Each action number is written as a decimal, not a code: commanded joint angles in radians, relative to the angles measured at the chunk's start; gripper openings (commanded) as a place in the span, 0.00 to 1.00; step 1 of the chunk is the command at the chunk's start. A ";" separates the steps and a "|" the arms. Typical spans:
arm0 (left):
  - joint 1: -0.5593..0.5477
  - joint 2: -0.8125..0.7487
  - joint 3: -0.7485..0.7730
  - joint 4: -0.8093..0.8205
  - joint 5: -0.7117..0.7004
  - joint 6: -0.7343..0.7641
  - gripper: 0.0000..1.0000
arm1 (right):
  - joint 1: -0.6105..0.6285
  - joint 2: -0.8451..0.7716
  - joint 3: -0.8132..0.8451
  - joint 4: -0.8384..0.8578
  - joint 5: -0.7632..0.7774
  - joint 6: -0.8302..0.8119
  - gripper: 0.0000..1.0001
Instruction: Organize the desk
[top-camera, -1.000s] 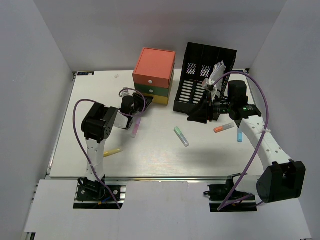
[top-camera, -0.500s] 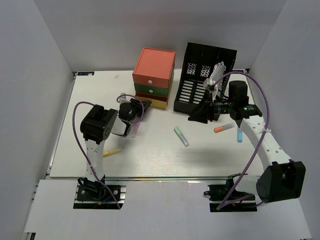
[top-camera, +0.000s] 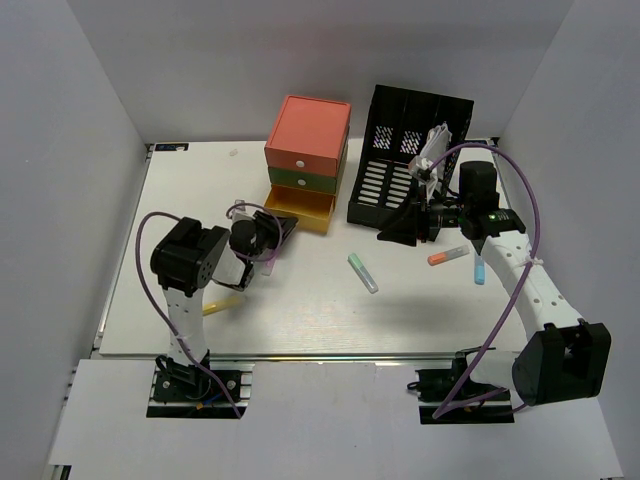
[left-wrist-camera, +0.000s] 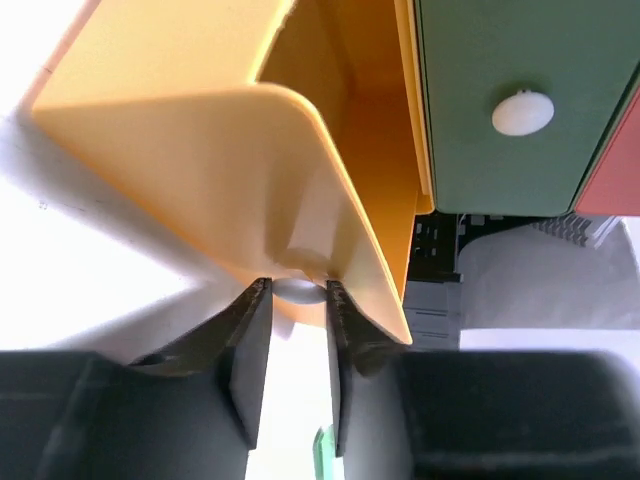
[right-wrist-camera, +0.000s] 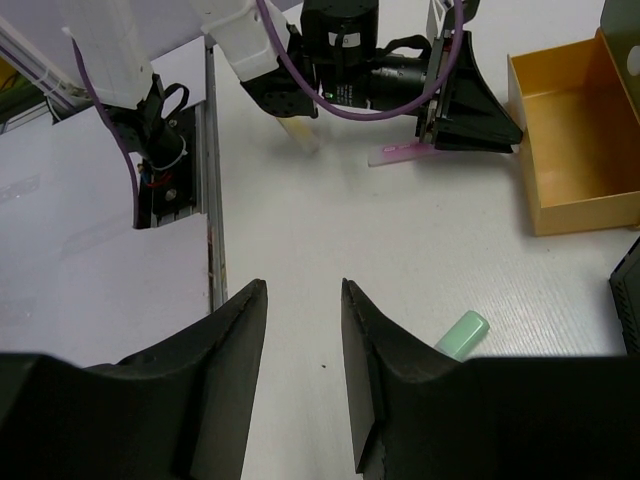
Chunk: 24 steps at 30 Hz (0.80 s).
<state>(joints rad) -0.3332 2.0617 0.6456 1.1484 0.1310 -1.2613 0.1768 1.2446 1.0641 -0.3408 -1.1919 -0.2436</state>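
White panel walls (top-camera: 90, 120) close in the left, far and right sides of the desk (top-camera: 300, 320), a large white flat rectangular tabletop that fills the floor of the enclosure, with a metal rail (top-camera: 330, 356) along its near edge. Bare surface runs along the left edge and across the near strip in front of both arm bases. At far centre is a three-drawer box (top-camera: 310, 135), orange over green over yellow; its yellow plastic drawer (top-camera: 300, 208) stands out from the box front, tilted toward the left arm. Left gripper (left-wrist-camera: 297, 290): jaws closed on the drawer's small white round knob (left-wrist-camera: 297, 291). Just right of the box, against the far edge, is a black slotted file rack (top-camera: 405, 150). Right gripper (right-wrist-camera: 305, 295): jaws parted with nothing between them, hanging over bare desk near the rack front. Loose pieces lie on the surface: a pale green marker (top-camera: 362, 272) at centre, an orange marker (top-camera: 447, 256) and a light blue marker (top-camera: 479, 270) near the right arm, a pink marker (right-wrist-camera: 398, 154) beneath the left gripper, and a yellow marker (top-camera: 222, 305) beside the left arm.
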 joint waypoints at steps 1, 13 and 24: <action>0.002 -0.054 0.002 -0.018 0.027 0.011 0.39 | -0.008 0.001 0.004 0.010 -0.017 -0.010 0.42; 0.011 -0.179 0.072 -0.238 0.105 0.097 0.65 | -0.020 0.003 0.000 0.006 -0.020 -0.013 0.42; 0.011 -0.406 0.087 -0.659 0.194 0.253 0.29 | -0.034 -0.001 0.002 0.006 -0.020 -0.014 0.42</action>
<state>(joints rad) -0.3260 1.7073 0.7010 0.6895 0.2749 -1.0962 0.1528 1.2480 1.0641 -0.3408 -1.1923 -0.2440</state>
